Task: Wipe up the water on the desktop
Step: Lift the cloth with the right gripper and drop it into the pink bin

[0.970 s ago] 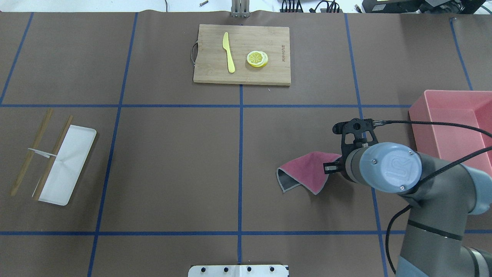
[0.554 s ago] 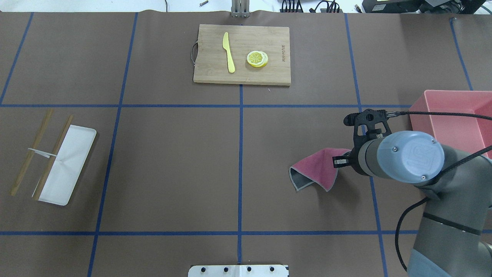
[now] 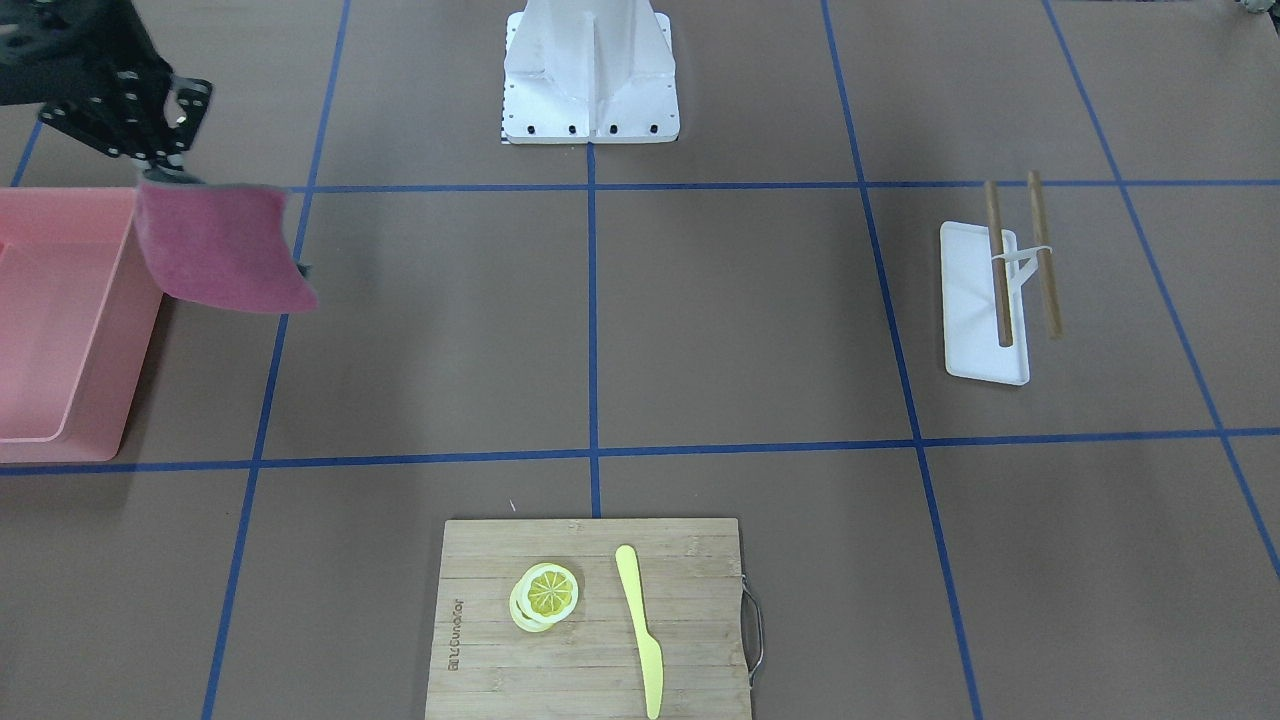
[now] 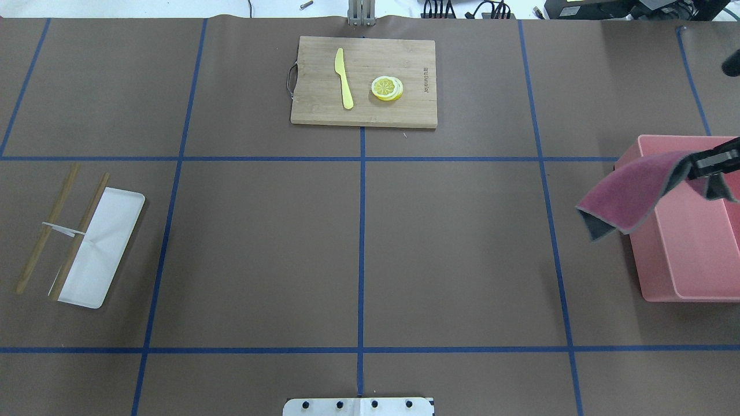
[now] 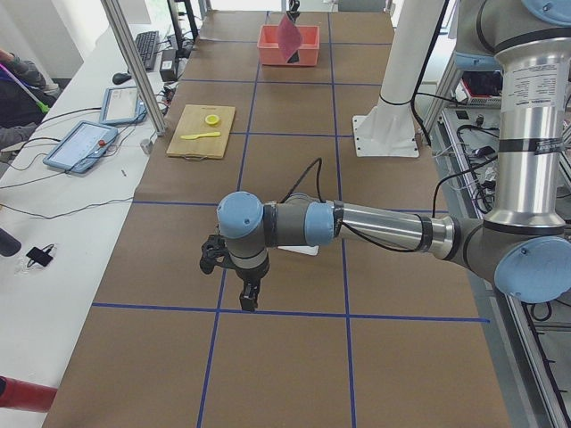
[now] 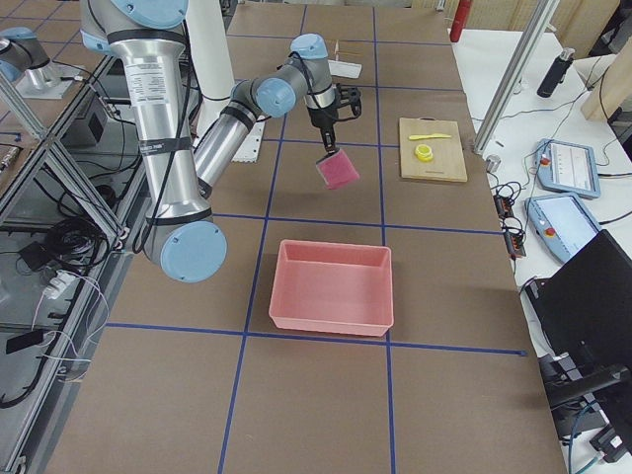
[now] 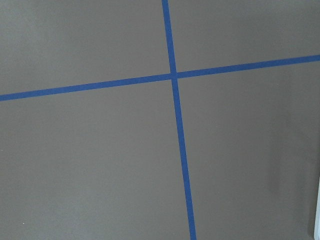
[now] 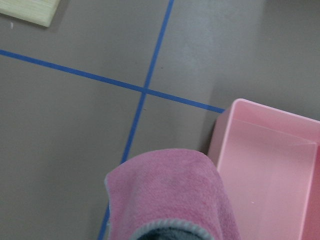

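Observation:
The desktop is a brown tabletop crossed by blue tape lines; I see no water on it. My right gripper is shut on one edge of a pink cloth with a grey underside. The cloth hangs in the air over the left rim of a pink bin. It also shows in the front view and the right wrist view. My left gripper hovers well above the desktop at the table's left end. It shows only in the left side view, so I cannot tell its state.
A bamboo cutting board at the far middle carries a yellow knife and lemon slices. A white tray with chopsticks lies at the left. The robot's base plate is at the near edge.
My right gripper has lifted the pink cloth off the desktop and carried it right, to the pink bin's rim. The right arm has mostly left the overhead view.

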You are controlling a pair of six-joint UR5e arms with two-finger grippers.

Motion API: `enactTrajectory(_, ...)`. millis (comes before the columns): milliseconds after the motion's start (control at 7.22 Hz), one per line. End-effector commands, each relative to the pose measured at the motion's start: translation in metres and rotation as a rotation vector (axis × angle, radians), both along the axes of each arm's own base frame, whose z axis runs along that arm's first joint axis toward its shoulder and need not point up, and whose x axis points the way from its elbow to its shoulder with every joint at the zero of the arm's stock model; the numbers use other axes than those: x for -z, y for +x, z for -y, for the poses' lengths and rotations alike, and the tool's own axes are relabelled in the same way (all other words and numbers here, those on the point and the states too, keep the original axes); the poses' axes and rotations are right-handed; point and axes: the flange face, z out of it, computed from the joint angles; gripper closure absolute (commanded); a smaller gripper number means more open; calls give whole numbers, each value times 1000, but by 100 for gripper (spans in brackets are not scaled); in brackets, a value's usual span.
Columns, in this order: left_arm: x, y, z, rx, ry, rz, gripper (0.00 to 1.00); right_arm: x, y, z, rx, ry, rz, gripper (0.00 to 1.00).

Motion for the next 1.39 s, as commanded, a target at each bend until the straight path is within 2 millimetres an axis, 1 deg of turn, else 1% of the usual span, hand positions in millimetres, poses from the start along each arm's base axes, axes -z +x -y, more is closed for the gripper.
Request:
enactTrajectory(0,0,1,0,-2,1,0,1,-80,85,-10,112,4,-6,100)
enactTrajectory(139,0,1,0,-2,2,-1,1,-124,114,-15,164,1,-25,100)
enactTrajectory(277,0,1,0,-2,1,0,1,-158,128,-12,207,-6,-42,100)
enactTrajectory(416,0,1,0,-3,3,-1,1,-167,128,-9,205,-24,-43,100)
enactTrajectory(554,0,1,0,-3,3,-2,1,-166,127,-8,203,-24,-41,100)
enactTrajectory(693,0,1,0,-3,3,0,1,-160,118,-5,218,-17,-19,66)
enactTrajectory(831,0,1,0,-3,3,0,1,-157,112,-4,221,-4,2,1)
enactTrajectory(970,0,1,0,-3,1,0,1,-156,112,-3,139,-66,15,0)
enactTrajectory(1108,-1,1,-1,-3,-4,0,1,-162,112,-2,23,-181,27,0)
enactTrajectory(1247,-1,1,-1,-3,-4,0,1,-198,112,3,-15,-281,14,0)
